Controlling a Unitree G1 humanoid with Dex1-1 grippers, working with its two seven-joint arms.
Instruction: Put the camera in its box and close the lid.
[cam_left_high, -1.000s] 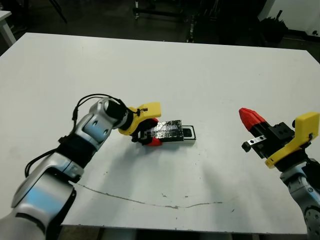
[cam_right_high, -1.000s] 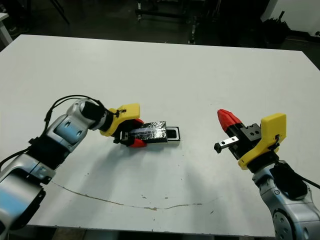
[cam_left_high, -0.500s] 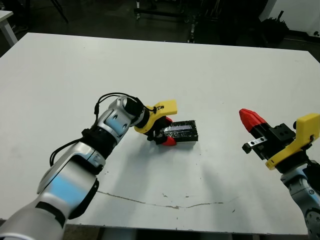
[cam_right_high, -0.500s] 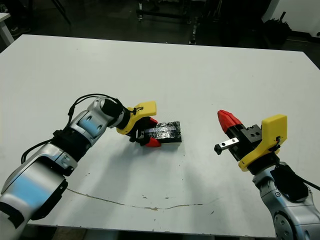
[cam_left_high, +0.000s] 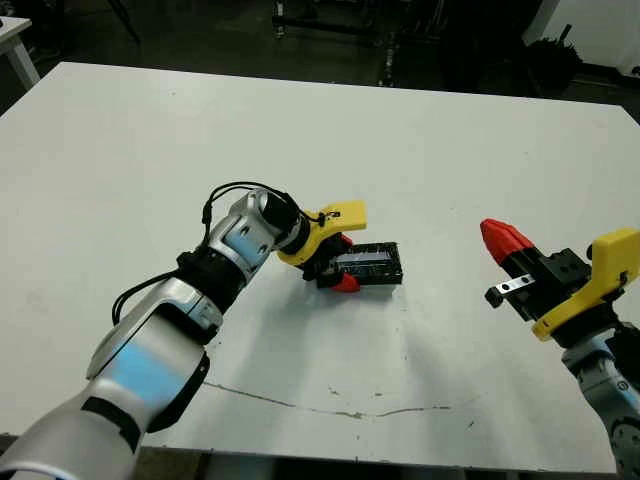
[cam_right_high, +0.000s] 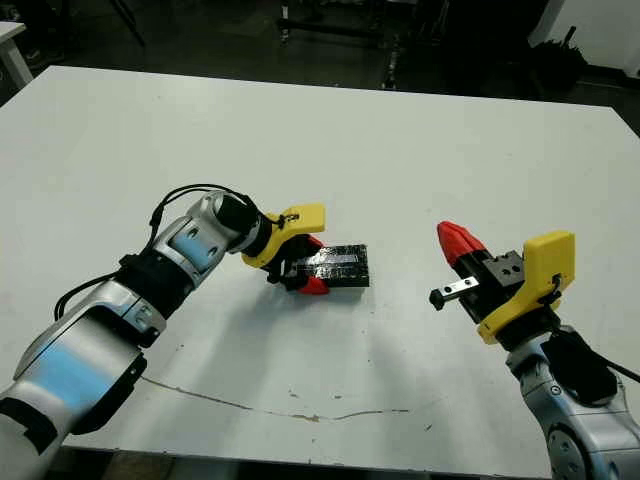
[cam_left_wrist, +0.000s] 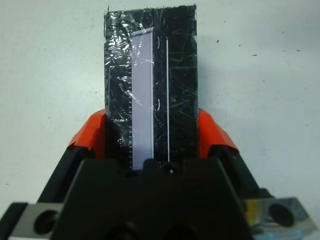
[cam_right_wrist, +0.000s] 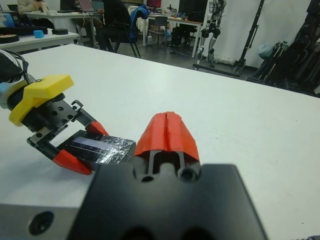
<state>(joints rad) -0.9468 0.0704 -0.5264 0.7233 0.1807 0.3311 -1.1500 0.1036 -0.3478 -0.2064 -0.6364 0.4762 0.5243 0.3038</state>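
- The black rectangular lid with the crinkled silvery top (cam_left_wrist: 150, 85) covers whatever lies beneath it; no tray or slim black camera bar shows.
- The lid's near end is hidden behind the left gripper's (cam_left_wrist: 150, 131) black body.
- The right arm is cut off by the head view's edge.

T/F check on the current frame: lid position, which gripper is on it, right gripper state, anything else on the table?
1. The lid sits over the box, so no white lining shows. True.
2. The right gripper is holding the lid. False: it hangs apart from the lid, off to the right, with its fingers shut on nothing.
3. The left gripper has a red finger on each long side of the lid. True, as the left wrist view shows.
4. The camera lies in the open on the table. False: no camera is visible anywhere on the table.
5. The lid stands upright on one edge. False: it lies flat, silvery top up.
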